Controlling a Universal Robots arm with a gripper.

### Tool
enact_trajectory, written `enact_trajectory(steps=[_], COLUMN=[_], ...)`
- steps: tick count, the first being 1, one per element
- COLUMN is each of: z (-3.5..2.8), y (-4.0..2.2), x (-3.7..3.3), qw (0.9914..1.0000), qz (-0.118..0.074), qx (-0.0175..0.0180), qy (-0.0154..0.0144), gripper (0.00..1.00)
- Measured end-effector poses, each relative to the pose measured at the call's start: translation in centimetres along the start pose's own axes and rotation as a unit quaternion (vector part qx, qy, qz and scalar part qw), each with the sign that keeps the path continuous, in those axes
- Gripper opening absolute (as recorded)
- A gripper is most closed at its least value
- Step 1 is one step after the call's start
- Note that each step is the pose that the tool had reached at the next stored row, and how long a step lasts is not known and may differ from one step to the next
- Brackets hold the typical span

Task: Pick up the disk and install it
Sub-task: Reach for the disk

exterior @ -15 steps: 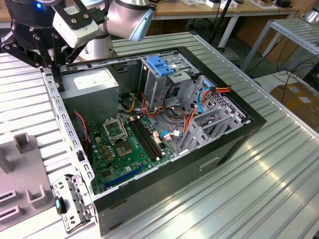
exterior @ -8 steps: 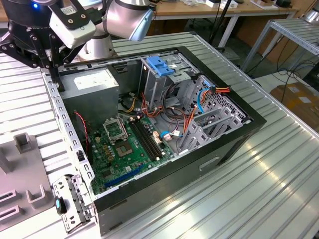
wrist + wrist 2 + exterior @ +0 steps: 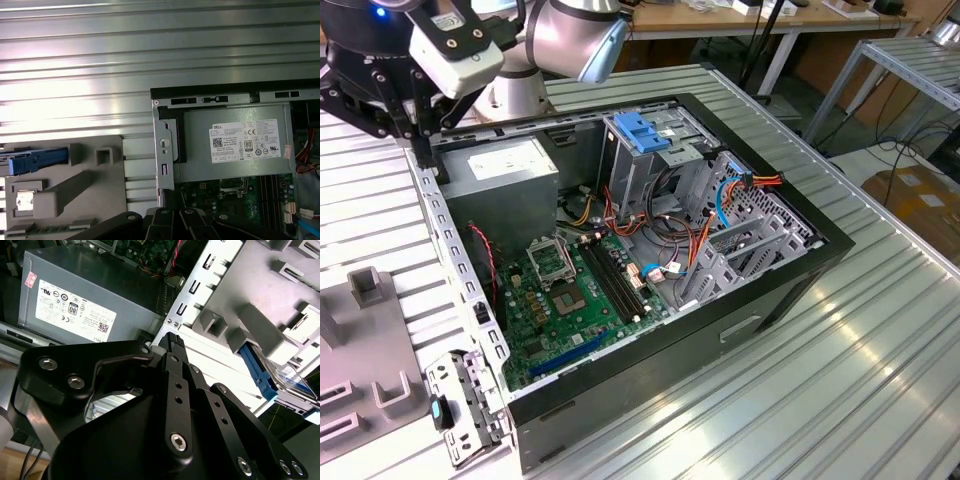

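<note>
Second wrist view: my jaws (image 3: pixel 172 340) are closed on nothing near the case (image 3: pixel 176 310); the disk (image 3: pixel 290 379) sits in the grey holder (image 3: pixel 250 290) alongside. If I come in closed, I risk knocking it askew.

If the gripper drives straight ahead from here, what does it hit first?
Probably the computer case's perforated metal wall, just beside the power supply; the gripper points at that edge, though depth is unclear.

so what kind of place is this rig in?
Likely a robotics lab or assembly test cell: an open black desktop computer case sits on a ribbed aluminium table, a grey moulded parts fixture lies beside it, wooden workbenches behind.
</note>
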State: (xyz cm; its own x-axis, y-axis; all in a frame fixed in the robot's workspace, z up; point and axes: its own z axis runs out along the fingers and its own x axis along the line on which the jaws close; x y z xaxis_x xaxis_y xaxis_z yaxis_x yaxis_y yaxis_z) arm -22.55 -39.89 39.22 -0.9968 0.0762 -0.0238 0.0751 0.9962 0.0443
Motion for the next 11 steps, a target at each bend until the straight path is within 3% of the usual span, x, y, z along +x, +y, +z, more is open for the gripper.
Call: enact_trajectory(steps=[11], z=[0.0], y=[-0.04], x=[0.55], qw=[1.0], qz=[0.0], qx=[0.0], qy=[0.0003], gripper=[0.11])
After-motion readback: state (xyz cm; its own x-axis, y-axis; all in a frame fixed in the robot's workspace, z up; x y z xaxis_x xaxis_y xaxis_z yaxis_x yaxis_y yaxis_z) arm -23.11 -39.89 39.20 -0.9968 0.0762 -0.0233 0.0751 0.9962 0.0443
